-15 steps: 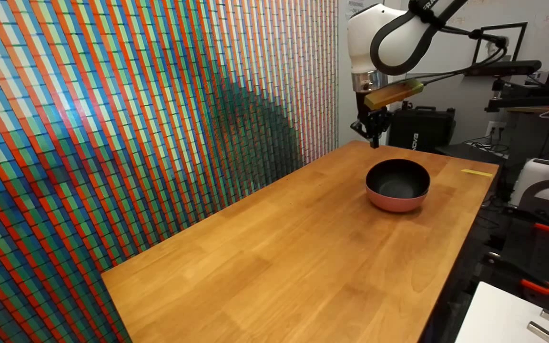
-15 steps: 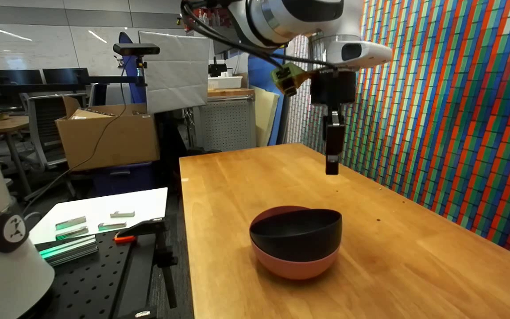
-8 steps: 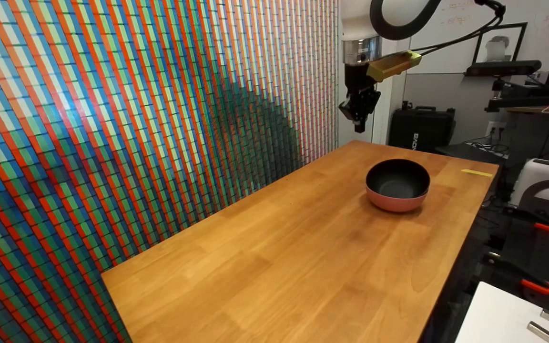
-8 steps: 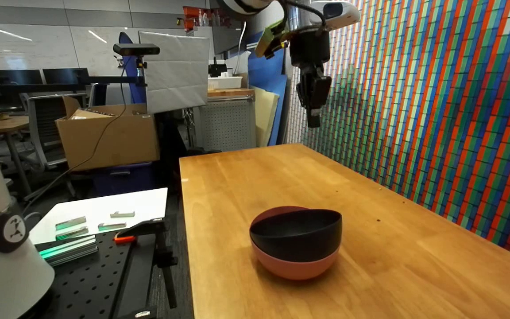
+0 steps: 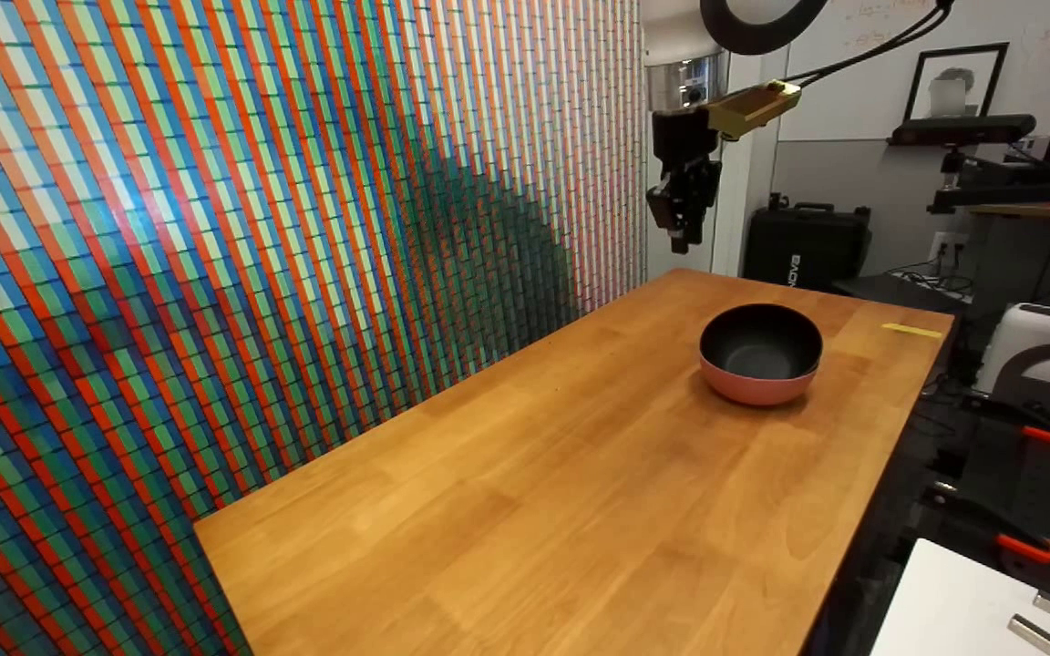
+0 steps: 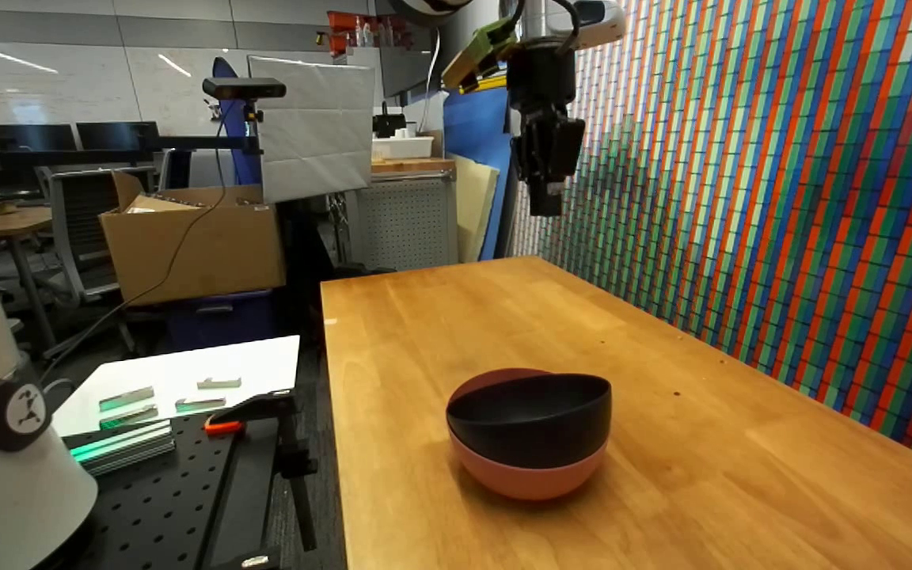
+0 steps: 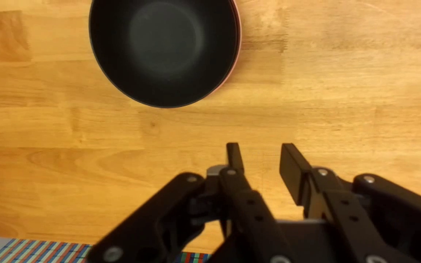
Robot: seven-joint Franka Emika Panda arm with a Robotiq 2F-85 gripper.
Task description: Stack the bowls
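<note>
In both exterior views the glossy black bowl [image 5: 760, 339] [image 6: 539, 431] rests inside the pink bowl [image 5: 756, 389] [image 6: 527, 480], which stands on the table. The black one sits tilted, so the pink rim shows behind it on one side. From above, in the wrist view, the black bowl [image 7: 165, 47] covers nearly all of the pink bowl [image 7: 239, 44], leaving a thin pink edge. My gripper [image 5: 680, 244] [image 6: 546, 209] [image 7: 260, 146] hangs high above the table, well apart from both bowls. A gap with bare wood behind it separates its fingers; nothing is held.
A wooden table [image 5: 452, 519] carries the bowls, with a strip of yellow tape [image 5: 912, 330] near its edge. A colourful patterned wall [image 5: 261, 228] runs along one long side. Beside the other side stands a black perforated bench [image 6: 163, 491] with a white board [image 6: 179, 368] and metal pieces.
My gripper has risen and moved farther from the bowls, leftward in both exterior views, and its jaws have come apart. Both bowls have stayed where they were.
</note>
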